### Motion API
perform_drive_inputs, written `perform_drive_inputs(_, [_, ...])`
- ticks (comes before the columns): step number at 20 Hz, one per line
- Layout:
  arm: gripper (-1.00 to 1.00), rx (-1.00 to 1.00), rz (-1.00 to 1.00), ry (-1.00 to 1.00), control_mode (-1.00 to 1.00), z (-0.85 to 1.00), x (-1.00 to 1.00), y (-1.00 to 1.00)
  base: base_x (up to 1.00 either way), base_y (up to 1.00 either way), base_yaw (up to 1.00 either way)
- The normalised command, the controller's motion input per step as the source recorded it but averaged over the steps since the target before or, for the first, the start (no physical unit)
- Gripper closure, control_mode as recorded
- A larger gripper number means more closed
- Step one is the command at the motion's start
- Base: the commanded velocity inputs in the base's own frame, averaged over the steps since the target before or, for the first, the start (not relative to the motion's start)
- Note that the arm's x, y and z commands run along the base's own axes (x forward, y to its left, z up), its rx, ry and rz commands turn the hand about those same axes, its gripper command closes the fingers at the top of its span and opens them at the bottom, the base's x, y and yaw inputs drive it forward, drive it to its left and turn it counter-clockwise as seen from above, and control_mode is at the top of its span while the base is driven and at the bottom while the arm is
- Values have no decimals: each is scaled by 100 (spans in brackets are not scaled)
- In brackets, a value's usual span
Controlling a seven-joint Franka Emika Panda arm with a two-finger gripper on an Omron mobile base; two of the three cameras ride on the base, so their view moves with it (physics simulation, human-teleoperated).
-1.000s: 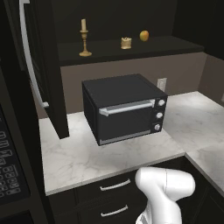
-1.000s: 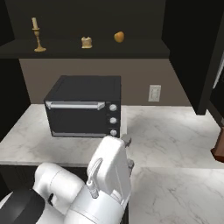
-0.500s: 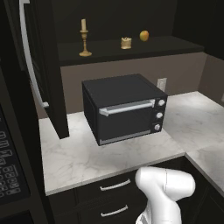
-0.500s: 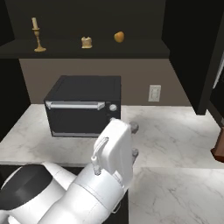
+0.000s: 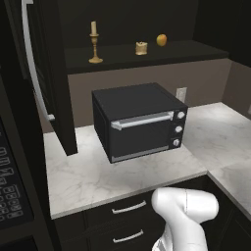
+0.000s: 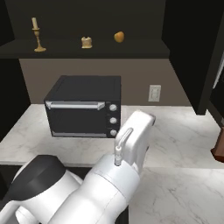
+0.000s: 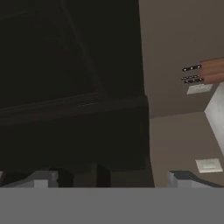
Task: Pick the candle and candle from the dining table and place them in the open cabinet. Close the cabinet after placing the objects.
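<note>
The taper candle [image 5: 93,42] stands in its brass candlestick on the shelf of the open cabinet [image 5: 147,51]. It appears again as the taper candle [image 6: 36,35] at the shelf's left. The stubby candle [image 5: 141,47] sits further right on the same shelf, and shows as the stubby candle [image 6: 86,42] from the other side. My gripper [image 7: 116,179] is open with nothing between its fingertips, facing a dark cabinet front and a beige wall. The white arm [image 6: 131,140] rises over the counter in front of the toaster oven. The dining table is out of view.
An orange fruit [image 5: 162,39] lies on the shelf right of the candles. A black toaster oven [image 5: 139,122] sits on the marble counter [image 5: 78,176] below. The open cabinet door [image 5: 49,78] juts out at the left, another door [image 6: 192,57] at the right. A brown object [image 6: 218,148] stands at the counter's right edge.
In the right base view the arm's white upper link has swung up and to the right. Both candles, the fruit and the doors have stayed put. The gripper stays open.
</note>
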Motion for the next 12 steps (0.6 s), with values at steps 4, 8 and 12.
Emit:
perform_drive_inputs(4, [-100, 0, 14, 0, -100, 0, 19, -2, 0, 0, 0])
perform_drive_inputs(8, [-100, 1, 12, 0, -100, 0, 5, -20, 0, 0, 0])
perform_drive_inputs(12, [-100, 0, 2, 0, -100, 0, 0, -28, 0, 0, 0])
